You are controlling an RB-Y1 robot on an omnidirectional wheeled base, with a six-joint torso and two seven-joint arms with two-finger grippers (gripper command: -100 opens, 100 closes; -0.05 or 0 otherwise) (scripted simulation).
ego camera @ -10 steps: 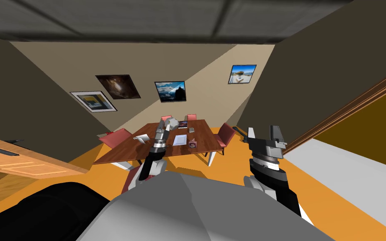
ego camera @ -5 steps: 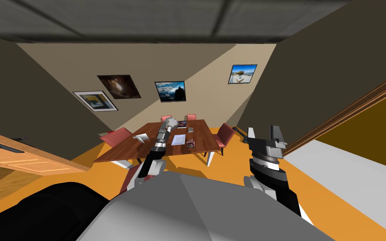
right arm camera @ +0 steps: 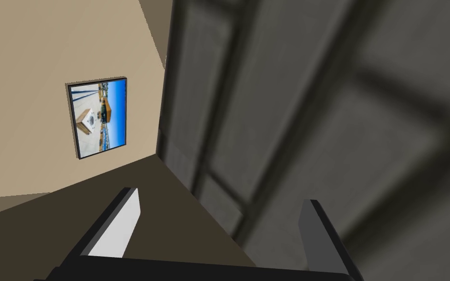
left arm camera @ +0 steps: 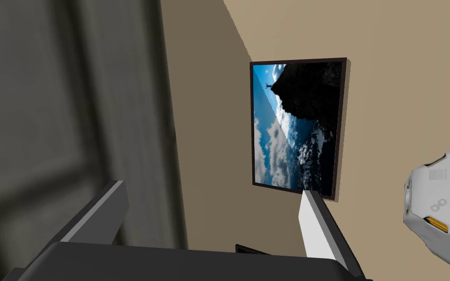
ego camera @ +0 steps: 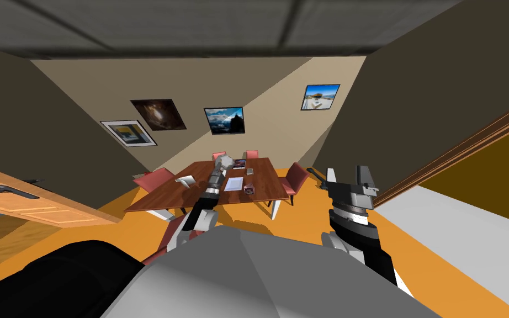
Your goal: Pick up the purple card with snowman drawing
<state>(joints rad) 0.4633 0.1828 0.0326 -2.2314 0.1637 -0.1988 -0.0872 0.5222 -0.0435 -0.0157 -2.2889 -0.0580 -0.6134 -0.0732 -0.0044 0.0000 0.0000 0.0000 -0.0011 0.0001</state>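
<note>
Swung my base a touch, left gripper (left arm camera: 213, 192) and right gripper (ego camera: 348, 172) both wide open, purple card (ego camera: 250, 189) well off near the table's (ego camera: 267, 185) front edge, so rolling in carelessly could clip the red chairs (ego camera: 297, 178).

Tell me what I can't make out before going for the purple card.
Snowman drawing: head view, the small purplish thing on the table is too small to read.
Table's middle: head view, my left forearm covers it.
Far edge: head view, the dark item is too small to name.
Wrist views: left pincer and right pincer, open, face away from the table.
</note>
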